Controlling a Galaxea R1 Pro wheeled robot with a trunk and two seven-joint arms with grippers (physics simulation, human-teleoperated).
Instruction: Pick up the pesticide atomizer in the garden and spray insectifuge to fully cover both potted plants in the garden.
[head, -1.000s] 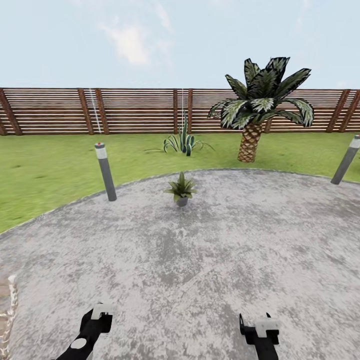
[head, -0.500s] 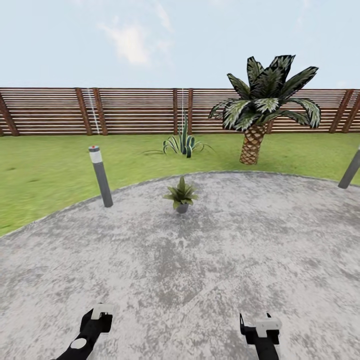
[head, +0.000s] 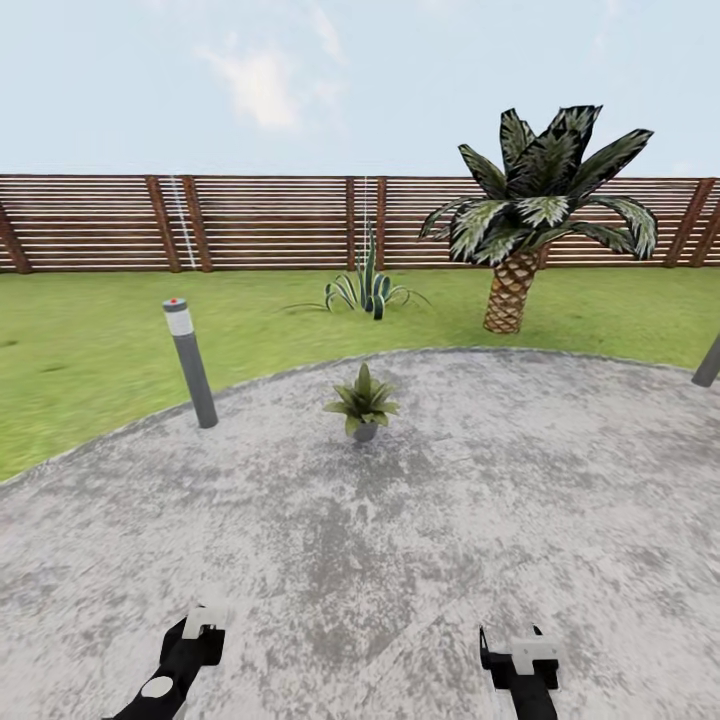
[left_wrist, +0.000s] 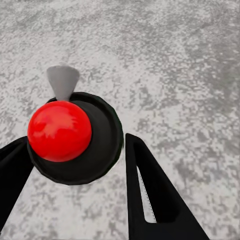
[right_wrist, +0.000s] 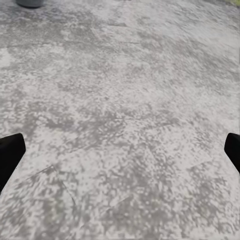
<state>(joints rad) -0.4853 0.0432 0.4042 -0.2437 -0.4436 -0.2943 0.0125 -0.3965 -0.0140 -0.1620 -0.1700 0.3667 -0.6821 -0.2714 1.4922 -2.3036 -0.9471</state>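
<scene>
Pinched between the pressed-in black jaws of the left gripper (left_wrist: 75, 141), the pesticide atomizer (left_wrist: 97, 150), a round black sprayer with a red knob and grey nozzle, is carried. The right gripper (right_wrist: 122, 145) has its jaws spread and empty. The leafy green potted plant (head: 363, 402) stands well ahead of both jaws. The bottle is judged light, rigid and smooth; grip is best kept on the body, leaving the nozzle clear.

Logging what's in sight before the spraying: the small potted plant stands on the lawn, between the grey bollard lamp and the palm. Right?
Not quite. The potted plant stands on the grey speckled paving, near its far edge, not on the lawn. The head view shows it. It does sit between the bollard lamp and the palm.
</scene>
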